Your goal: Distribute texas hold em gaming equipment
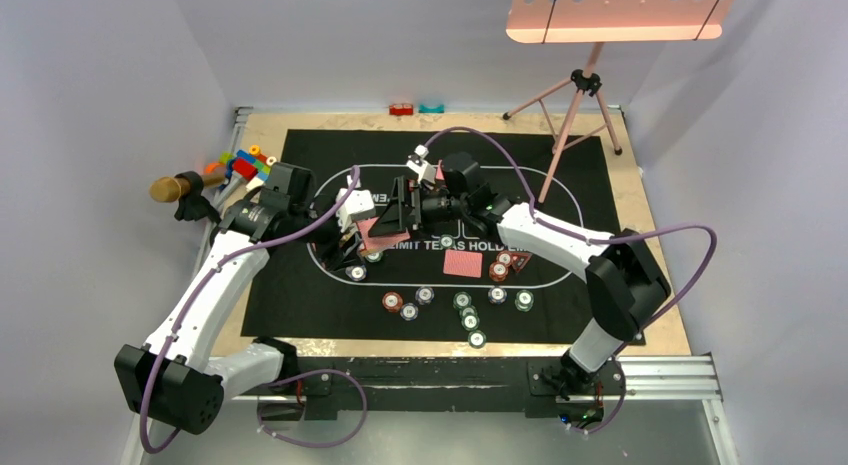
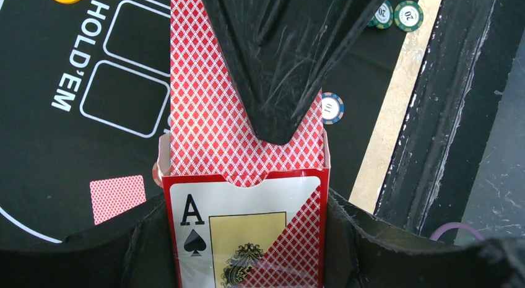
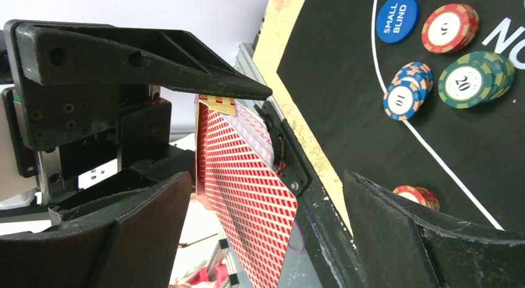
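Holding the deck over the mat (image 2: 49,176), left clamped, right spread.
Left gripper (image 2: 244,254) is clamped on the box (image 2: 247,232). Right gripper (image 3: 266,183) stands wide apart either side of the card (image 3: 235,164) rising from the box, and touches nothing. The card looks light, thin, slick and bendy, so it is best pinched gently on its flat faces near the free top edge. Count: one box, one card up (perhaps more behind), two flat cards (image 2: 117,198) on the mat, one blue disc (image 3: 397,17), and roughly fourteen chips (image 1: 462,301) or piles.
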`<state>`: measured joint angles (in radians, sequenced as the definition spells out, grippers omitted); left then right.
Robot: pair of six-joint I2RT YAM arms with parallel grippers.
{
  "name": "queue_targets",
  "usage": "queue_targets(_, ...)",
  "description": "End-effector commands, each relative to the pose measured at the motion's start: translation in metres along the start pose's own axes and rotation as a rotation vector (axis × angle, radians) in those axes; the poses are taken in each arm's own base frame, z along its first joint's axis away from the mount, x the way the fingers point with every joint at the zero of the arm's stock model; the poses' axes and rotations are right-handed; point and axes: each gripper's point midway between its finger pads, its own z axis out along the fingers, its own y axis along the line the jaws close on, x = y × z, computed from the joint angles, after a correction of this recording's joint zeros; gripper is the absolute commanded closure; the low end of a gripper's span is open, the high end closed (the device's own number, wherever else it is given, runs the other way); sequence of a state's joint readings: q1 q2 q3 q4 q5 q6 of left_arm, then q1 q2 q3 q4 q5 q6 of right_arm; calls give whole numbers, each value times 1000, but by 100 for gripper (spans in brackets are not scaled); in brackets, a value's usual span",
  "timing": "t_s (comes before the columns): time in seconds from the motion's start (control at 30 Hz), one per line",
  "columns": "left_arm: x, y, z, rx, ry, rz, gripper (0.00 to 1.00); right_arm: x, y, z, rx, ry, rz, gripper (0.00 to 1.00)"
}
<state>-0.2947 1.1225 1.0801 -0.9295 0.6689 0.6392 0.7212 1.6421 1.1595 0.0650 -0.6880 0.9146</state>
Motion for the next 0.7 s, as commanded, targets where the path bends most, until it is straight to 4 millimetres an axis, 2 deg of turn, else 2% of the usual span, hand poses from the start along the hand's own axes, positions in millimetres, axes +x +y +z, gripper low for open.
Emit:
queue_targets(0.0, -21, 1, -8, -10, -75, 44, 100, -8, 23, 2, -75, -5, -27, 5)
queue_targets(0.3, -24, -1, -10, -11, -85, 47, 100, -1, 5, -1, -25, 19, -3, 28)
queue_targets(0.67, -23, -2, -11, -13, -87, 52, 100, -4, 5, -22, -2, -24, -11, 53)
